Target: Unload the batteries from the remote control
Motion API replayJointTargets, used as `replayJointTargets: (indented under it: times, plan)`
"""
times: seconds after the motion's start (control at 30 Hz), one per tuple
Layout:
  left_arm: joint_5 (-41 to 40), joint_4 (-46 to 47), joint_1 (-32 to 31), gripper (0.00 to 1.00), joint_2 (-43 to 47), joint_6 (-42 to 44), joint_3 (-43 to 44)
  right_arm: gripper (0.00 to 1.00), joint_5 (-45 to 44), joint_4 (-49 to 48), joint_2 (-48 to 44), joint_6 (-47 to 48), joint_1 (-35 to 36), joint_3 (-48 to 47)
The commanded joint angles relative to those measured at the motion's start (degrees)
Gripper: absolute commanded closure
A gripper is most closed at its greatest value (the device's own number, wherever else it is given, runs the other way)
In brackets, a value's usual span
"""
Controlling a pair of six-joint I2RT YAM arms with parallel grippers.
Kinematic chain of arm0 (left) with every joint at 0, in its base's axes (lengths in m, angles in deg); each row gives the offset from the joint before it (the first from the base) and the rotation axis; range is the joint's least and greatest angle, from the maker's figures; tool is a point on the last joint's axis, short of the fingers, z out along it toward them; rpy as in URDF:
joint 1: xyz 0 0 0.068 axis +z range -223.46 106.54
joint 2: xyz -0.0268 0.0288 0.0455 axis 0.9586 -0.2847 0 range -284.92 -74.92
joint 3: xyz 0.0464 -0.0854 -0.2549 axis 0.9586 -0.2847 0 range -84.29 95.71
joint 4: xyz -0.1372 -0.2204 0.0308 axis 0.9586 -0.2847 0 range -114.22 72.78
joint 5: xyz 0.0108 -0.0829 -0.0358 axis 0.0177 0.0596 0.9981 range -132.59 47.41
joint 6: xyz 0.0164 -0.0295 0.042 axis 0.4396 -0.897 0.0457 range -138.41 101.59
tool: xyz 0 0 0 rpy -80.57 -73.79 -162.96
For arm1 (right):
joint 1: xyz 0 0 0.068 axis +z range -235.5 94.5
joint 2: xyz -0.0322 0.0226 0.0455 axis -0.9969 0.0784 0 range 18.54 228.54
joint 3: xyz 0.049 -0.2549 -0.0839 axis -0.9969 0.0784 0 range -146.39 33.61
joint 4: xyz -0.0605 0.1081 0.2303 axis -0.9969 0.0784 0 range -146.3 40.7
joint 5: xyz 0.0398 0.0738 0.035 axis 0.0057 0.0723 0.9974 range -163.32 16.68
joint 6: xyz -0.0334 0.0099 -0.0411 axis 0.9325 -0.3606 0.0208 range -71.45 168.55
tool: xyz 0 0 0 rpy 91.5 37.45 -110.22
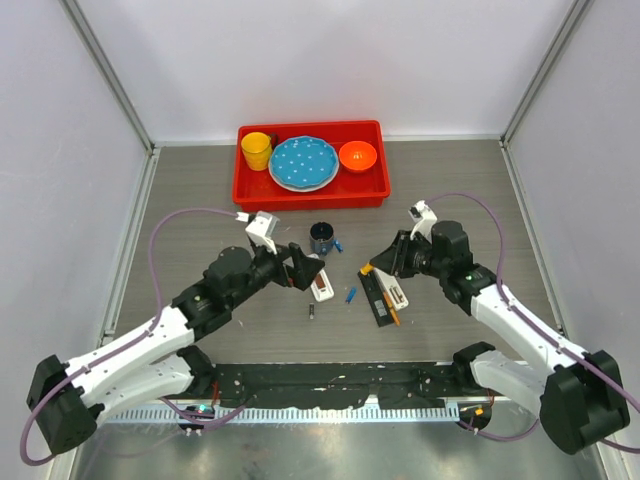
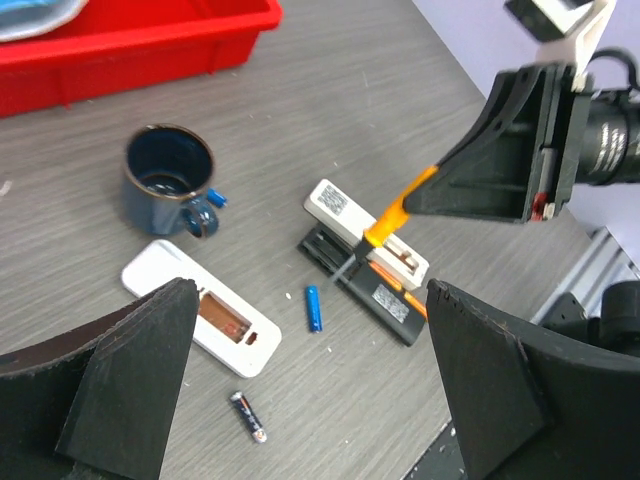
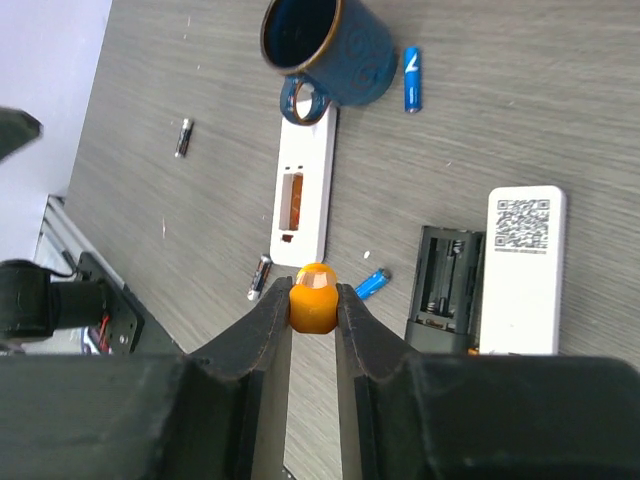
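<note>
My left gripper (image 2: 310,292) hangs open and empty above a white remote control (image 2: 200,312) whose battery bay shows bare. Loose batteries lie on the table: a blue one (image 2: 314,307), a dark one (image 2: 248,416), another blue one (image 2: 216,197) by the mug, and a second dark one (image 3: 184,138). My right gripper (image 3: 313,290) is shut on the orange screwdriver handle (image 3: 313,300). Its tip rests at a black remote (image 2: 372,288) with an open bay (image 3: 445,290), and a white QR-labelled remote (image 2: 362,230) lies beside it. From above, the left gripper (image 1: 300,268) and right gripper (image 1: 383,263) face each other.
A dark blue mug (image 1: 322,238) stands just beyond the white remote. A red tray (image 1: 310,193) at the back holds a yellow cup (image 1: 257,150), a blue plate (image 1: 304,163) and an orange bowl (image 1: 357,156). A black rail (image 1: 330,385) runs along the near edge.
</note>
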State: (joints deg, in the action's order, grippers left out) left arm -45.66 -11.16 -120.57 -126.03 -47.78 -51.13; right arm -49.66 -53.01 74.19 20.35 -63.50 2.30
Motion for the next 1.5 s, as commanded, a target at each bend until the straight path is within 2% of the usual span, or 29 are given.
replayJointTargets:
  times: [0.0, 0.43, 0.6, 0.77, 0.97, 1.03, 1.07, 1.27, 1.47]
  plan:
    - [-6.4, -3.5, 0.3, 0.0, 3.7, 2.4, -0.5, 0.99, 8.7, -5.4, 4.3, 0.8, 0.2, -2.4]
    - [-5.0, -4.0, 0.4, 0.0, -0.9, -1.1, -2.1, 0.99, 14.4, -7.2, 10.7, -1.1, 0.4, -1.8]
    - [-3.3, -2.8, 0.3, 0.0, -5.4, -0.3, -0.5, 0.98, 14.8, -3.8, 13.4, 0.5, 0.9, -1.6]
    - [-3.7, -5.9, 0.3, 0.0, -7.1, -0.1, 2.4, 0.92, 16.4, -3.9, 21.2, 1.7, 1.8, -2.2]
    - [-3.9, -4.1, 0.4, 0.0, -2.6, -2.8, -1.1, 0.83, 14.9, -3.6, 29.3, 2.5, 4.6, -6.4]
    - [-4.4, -3.2, 0.3, 0.0, -0.7, -3.1, -2.0, 0.8, 13.5, -3.7, 29.7, 2.1, 5.4, -6.9]
    - [-4.6, -3.1, 0.3, 0.01, -0.2, -3.1, -2.5, 0.75, 13.1, -4.0, 29.8, 2.0, 5.7, -7.4]
    - [-5.1, -3.9, 0.4, 0.0, 0.2, -3.4, -2.0, 0.6, 9.4, -3.9, 29.6, 1.2, 6.1, -8.2]
    - [-4.6, -3.4, 0.4, 0.0, -0.8, -5.3, -1.4, 0.53, 8.3, -5.2, 29.6, 0.2, 6.3, -9.0]
